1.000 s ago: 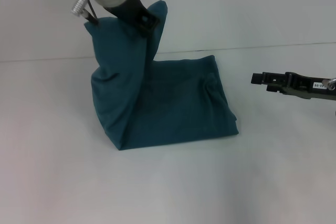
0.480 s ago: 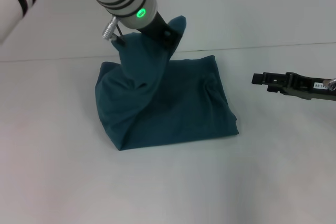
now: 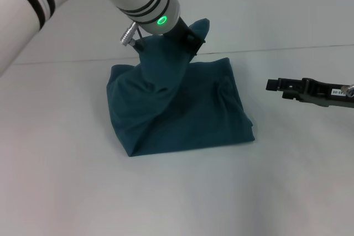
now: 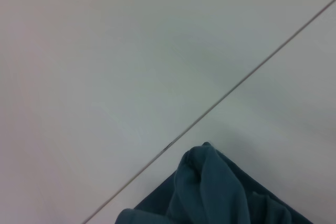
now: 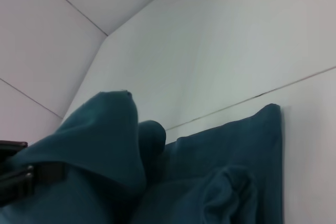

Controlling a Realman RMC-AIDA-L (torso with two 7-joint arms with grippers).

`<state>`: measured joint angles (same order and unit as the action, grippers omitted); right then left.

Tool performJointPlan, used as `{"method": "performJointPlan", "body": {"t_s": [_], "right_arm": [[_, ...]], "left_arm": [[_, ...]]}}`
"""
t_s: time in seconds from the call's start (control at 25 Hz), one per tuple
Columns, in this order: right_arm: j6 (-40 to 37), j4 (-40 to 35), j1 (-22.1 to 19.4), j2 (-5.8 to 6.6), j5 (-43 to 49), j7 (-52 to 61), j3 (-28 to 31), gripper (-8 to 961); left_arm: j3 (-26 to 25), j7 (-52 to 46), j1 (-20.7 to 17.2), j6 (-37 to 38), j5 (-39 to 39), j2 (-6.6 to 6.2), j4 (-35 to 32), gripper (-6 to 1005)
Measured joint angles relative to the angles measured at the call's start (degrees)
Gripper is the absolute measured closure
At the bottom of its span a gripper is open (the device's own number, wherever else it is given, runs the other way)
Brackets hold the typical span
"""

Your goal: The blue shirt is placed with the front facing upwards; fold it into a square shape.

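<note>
Head view first: blue shirt (image 3: 182, 109) lies partly folded on the white worktop (image 3: 177, 192), one portion lifted into a peak above its far left part. The left gripper (image 3: 185, 37) has its jaws clenched on that raised cloth. The right gripper (image 3: 272, 84) hovers over the worktop to the shirt's right, apart from it; whether its jaws are parted cannot be told. Left wrist view shows a bunched fold of shirt. Right wrist view shows the lifted fold above the flat layers.
</note>
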<state>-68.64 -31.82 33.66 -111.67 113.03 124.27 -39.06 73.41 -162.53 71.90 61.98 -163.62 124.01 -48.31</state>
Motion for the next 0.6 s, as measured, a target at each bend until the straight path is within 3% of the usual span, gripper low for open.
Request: {"method": "performJointPlan", "body": {"t_s": [0.28,0.48,0.6], "right_arm": [[0.16,0.01,-0.09,0.12,0.0,-0.02,-0.09,168],[0.52,0.04,-0.13,0.14,0.0,-0.04,-0.13,168],[0.52,0.08,-0.31,0.25,0.0,-0.05,-0.14,168]], "left_arm": [[1.42,0.11,-0.96,-0.06,0.0,0.16,-4.01,836],[0.32,-0.66,-2.96,-0.31,1.27,0.41,-9.41,625],[-2.63,-1.38,-6.07,0.14,4.1,0.38,-14.33,485]]}}
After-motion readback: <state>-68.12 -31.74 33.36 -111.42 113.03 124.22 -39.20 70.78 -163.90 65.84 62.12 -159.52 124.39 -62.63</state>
